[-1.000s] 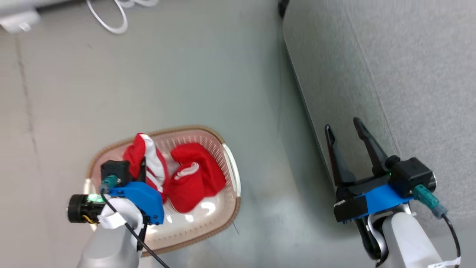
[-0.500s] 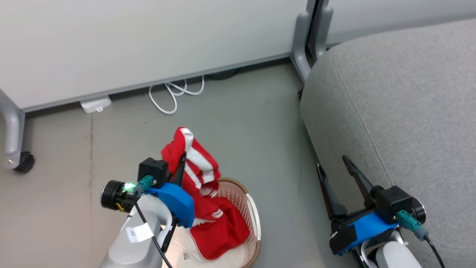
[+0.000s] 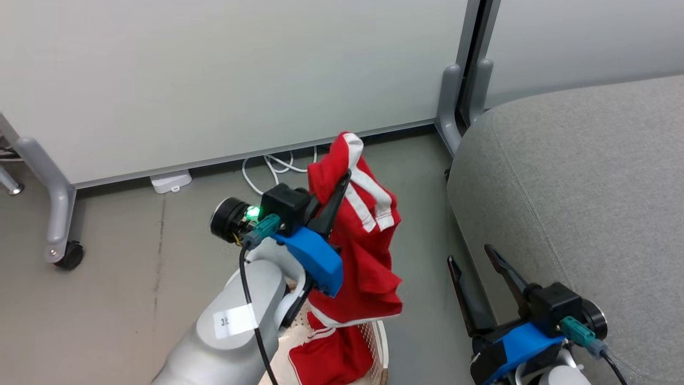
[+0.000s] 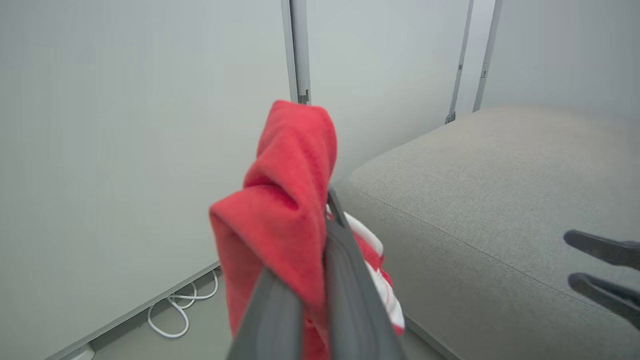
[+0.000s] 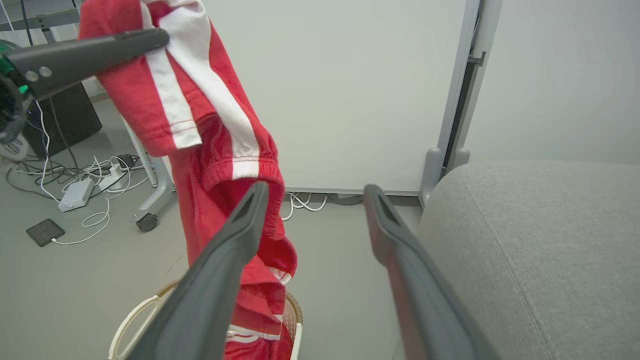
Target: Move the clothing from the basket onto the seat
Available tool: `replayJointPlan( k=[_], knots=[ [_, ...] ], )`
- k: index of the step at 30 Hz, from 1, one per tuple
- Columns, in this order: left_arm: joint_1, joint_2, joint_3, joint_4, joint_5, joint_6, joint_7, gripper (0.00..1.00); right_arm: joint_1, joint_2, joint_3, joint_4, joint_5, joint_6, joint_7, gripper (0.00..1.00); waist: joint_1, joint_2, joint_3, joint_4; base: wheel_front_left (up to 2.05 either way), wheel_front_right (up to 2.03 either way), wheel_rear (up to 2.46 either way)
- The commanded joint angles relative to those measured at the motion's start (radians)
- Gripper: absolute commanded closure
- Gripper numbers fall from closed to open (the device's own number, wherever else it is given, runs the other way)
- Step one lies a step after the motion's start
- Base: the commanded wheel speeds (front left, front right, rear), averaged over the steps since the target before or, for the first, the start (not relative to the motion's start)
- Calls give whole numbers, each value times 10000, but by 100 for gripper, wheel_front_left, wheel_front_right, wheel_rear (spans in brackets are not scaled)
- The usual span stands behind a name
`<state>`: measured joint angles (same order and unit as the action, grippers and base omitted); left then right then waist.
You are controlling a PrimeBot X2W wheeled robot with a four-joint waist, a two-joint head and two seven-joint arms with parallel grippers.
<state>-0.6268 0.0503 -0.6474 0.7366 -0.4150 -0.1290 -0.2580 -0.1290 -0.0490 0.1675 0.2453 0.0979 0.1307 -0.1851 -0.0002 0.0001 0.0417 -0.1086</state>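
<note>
Clothing in the left gripper's tight hold, above the basket.

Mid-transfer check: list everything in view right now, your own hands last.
laundry basket: one, cream with brown rim, on the floor
red garment with white stripes: one, red and white, hanging from the left hand
second red garment: one, red with white trim, in the basket
sofa: one, grey, right of the basket
partition panels: two, white, behind
cables: a few, white, floor by the panels
left hand: one, dark fingers, shut on the striped garment
right hand: one, dark fingers, open, beside the sofa's edge
</note>
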Motion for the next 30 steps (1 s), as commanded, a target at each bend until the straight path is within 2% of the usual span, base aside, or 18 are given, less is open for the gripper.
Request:
replayJointPlan(
  k=[1, 11, 21, 30],
  knots=[
    [-282, 6, -245, -146, -206, 28, 18, 100, 217, -24, 7, -40, 18, 1, 51, 0, 2, -1, -90, 83, 0, 0, 0],
    [-953, 7, -1592, -399, -1145, 423, 142, 100, 436, -22, 193, -107, 218, 1, 141, 0, 2, -1, -248, 232, 0, 0, 0],
    [-1252, 3, -2245, -167, -1728, 657, 38, 100, -84, -22, 757, 160, 337, 1, 264, 0, 2, -1, -171, 236, 0, 0, 0],
    [-1536, 9, -2687, -201, -2134, 733, -26, 100, -1646, -25, 1637, 2011, 669, 1, 311, 0, 2, -1, -133, 308, 0, 0, 0]
  ],
)
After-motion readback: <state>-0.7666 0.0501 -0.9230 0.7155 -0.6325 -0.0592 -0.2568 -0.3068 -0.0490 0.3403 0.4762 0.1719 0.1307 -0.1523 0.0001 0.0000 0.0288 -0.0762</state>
